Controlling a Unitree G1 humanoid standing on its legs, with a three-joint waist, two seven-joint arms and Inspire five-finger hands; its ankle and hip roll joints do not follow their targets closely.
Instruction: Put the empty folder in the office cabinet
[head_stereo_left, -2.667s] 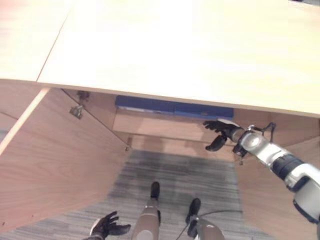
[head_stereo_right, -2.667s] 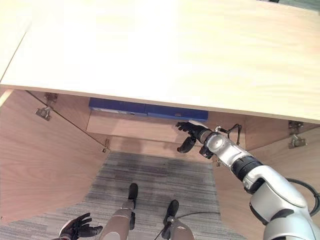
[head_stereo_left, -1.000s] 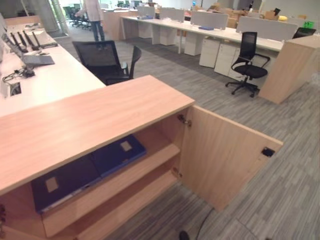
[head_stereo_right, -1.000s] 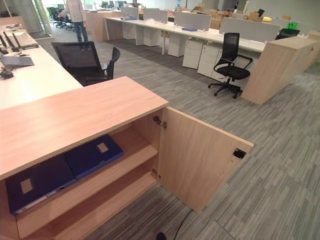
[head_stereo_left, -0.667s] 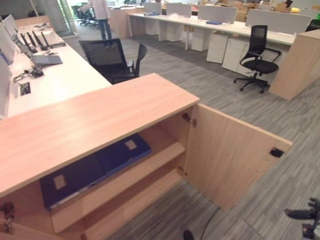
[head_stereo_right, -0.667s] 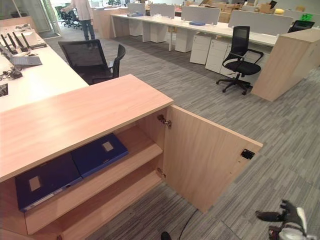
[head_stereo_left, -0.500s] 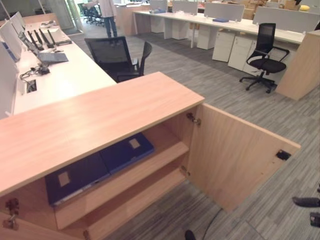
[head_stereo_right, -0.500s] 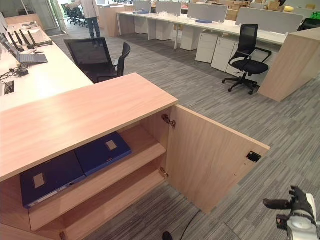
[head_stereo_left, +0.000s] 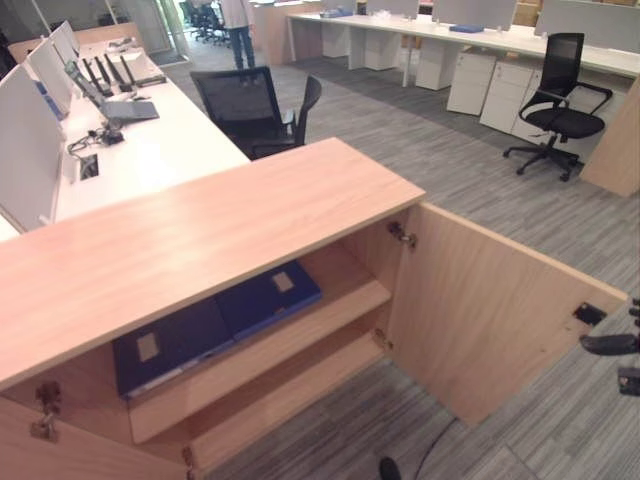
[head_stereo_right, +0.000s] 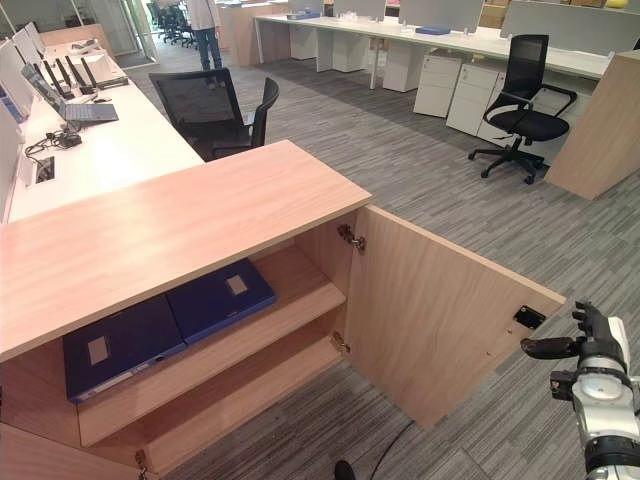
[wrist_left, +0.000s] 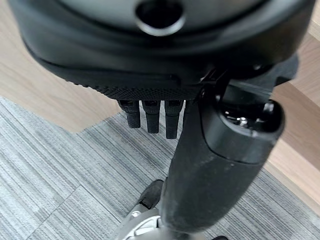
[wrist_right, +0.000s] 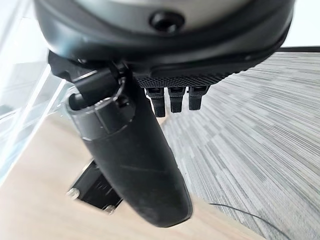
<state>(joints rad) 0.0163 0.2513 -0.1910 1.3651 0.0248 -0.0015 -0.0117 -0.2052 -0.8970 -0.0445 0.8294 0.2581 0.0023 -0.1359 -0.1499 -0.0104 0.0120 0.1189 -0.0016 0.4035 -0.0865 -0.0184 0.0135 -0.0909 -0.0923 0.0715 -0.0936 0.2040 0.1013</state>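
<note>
Your two flat dark-blue folders already lie side by side on the upper shelf of the low light-wood office cabinet, towards its left end, so the putting-away looks done. The right-hand wooden door stands swung wide, probably awaiting closing. Your right hand hangs just off that door's outer edge, fingers relaxed and holding nothing; your left hand is likewise loose and empty over the carpet.

Grey striped carpet floor throughout. Long white desk behind, laptop on it, black mesh office chair beside. Farther row of white desks with white drawer pedestals; second black swivel chair nearby. Standing person far back.
</note>
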